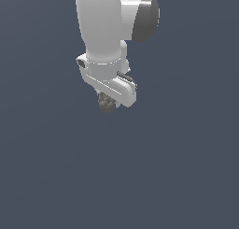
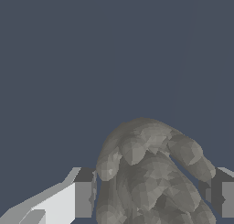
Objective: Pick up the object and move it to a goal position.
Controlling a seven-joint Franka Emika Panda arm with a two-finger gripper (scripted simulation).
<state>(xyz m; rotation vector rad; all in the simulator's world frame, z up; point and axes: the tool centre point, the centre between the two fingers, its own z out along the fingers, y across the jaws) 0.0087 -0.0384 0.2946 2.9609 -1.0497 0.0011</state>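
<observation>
Wrist view has the gripper (image 2: 151, 195) pinched onto the object (image 2: 151, 173), lumps bulging between both fingers (image 2: 82, 198), probably for carrying.

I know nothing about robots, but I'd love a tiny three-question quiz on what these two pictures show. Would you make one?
1. True or false: the grey-brown clump lies apart from the gripper.
2. Multiple choice: in the wrist view, where is the clump relative to the fingers? A) between them B) beyond them, not touching C) out of sight
3. Fill in: the clump's surface looks ____.

Key:
1. False. In the exterior view it sits right under the gripper.
2. A. A finger shows on each side of it.
3. Lumpy, rock-like.
</observation>
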